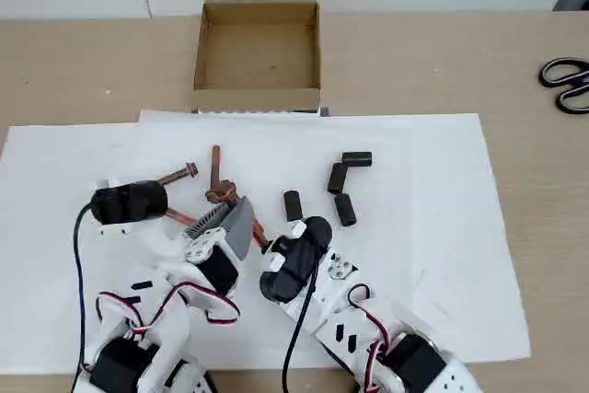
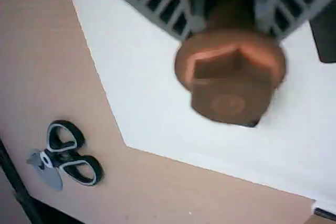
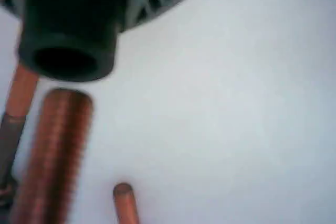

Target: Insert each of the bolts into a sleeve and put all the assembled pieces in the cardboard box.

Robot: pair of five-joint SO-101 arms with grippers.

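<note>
Two tools face off: our left gripper (image 1: 236, 220) clamps a bolt (image 2: 231, 77) whose shank runs toward 4 o'clock in the high view, its tip just beside, not yet inside, the sleeve (image 3: 68, 43) pinched by our right gripper (image 1: 280, 248).

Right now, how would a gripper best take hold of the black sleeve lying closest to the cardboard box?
Take the sleeve by its middle, coming straight down from above. It lies flat on the paper, its length running left to right, so the jaws would likely close best across its round sides, one toward the cardboard box, one away from it.
</note>
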